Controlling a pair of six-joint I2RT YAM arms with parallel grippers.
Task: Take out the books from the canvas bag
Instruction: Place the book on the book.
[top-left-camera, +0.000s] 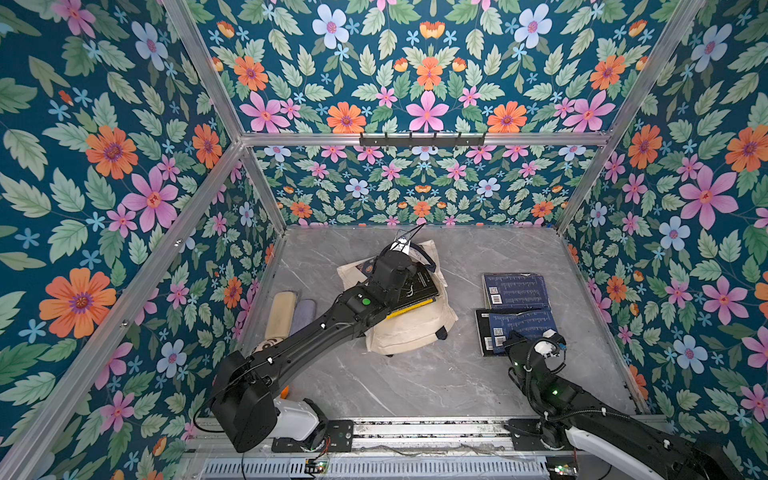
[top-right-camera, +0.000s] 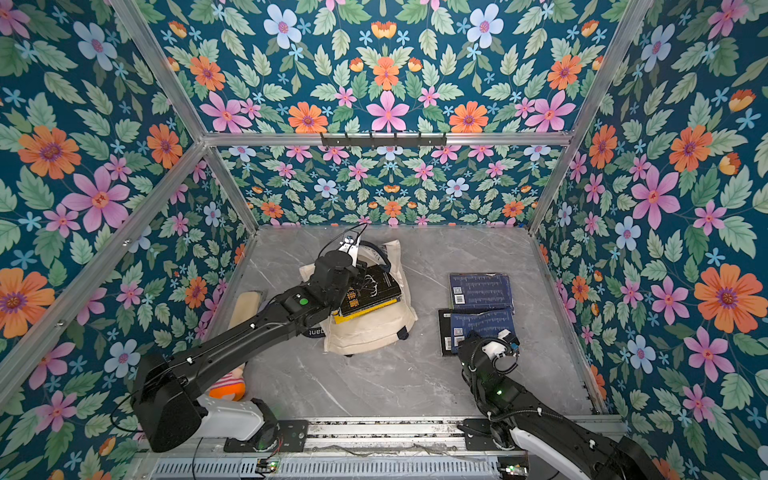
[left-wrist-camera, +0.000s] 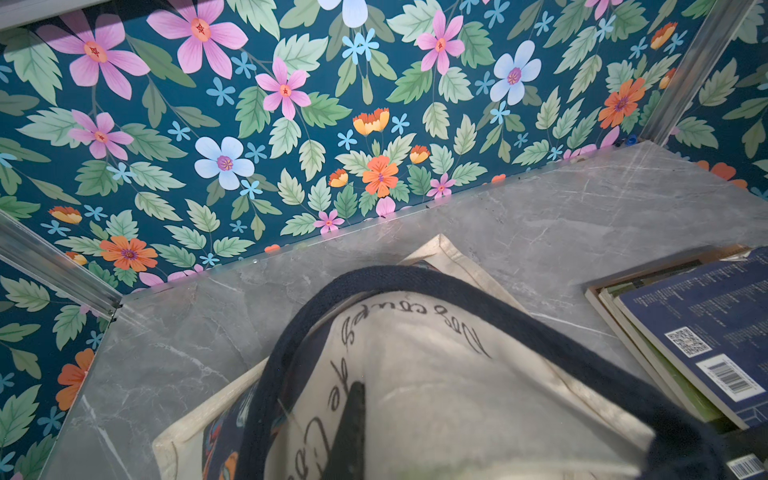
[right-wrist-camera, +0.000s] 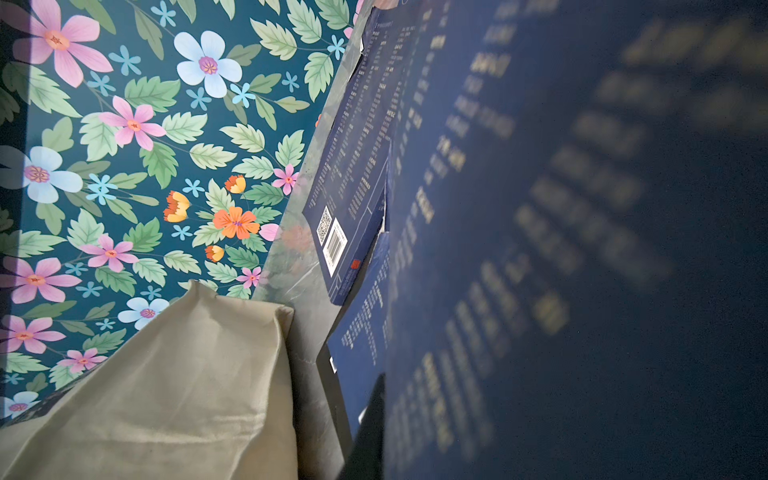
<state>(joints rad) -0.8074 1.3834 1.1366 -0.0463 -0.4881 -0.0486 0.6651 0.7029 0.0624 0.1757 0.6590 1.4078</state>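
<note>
The bag lies mid-table, with a black book and a yellow book bared on its cloth and a colourful cover showing inside it, so we judge these are left to lift out. The left claw, pressed together, pinches the bag's cloth at the far end and holds it up. To the right, well apart from the bag, a far blue book and a near blue book already lie out, and the right claw seems clamped on the near one's edge.

Marble tabletop, floral walls, perhaps rolled towels
</note>
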